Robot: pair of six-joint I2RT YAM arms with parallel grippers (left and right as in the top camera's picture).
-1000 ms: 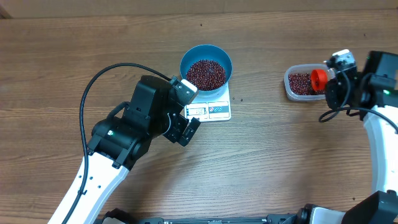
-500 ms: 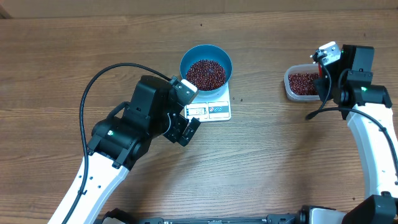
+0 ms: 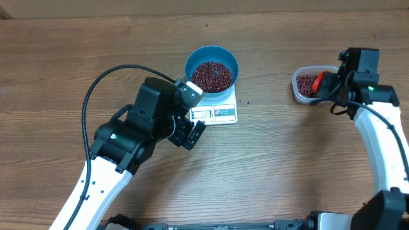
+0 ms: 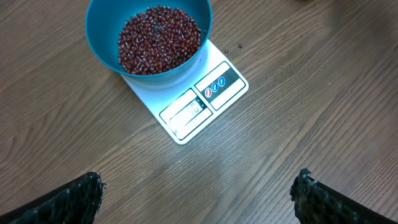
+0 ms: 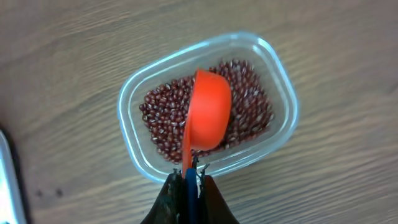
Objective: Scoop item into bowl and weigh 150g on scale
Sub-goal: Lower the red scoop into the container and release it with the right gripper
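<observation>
Your right tool point(image 5: 188, 180) is clamped on the orange scoop point(image 5: 208, 115), whose handle runs straight out over the beans point(image 5: 161, 115) in the clear tub point(image 5: 130, 93). The blue bowl point(image 3: 211, 51), on the scale point(image 3: 220, 114) near the bench's far edge, lies well to that tool's left. The left tool point(image 4: 196, 193) gapes beside the scale.
</observation>
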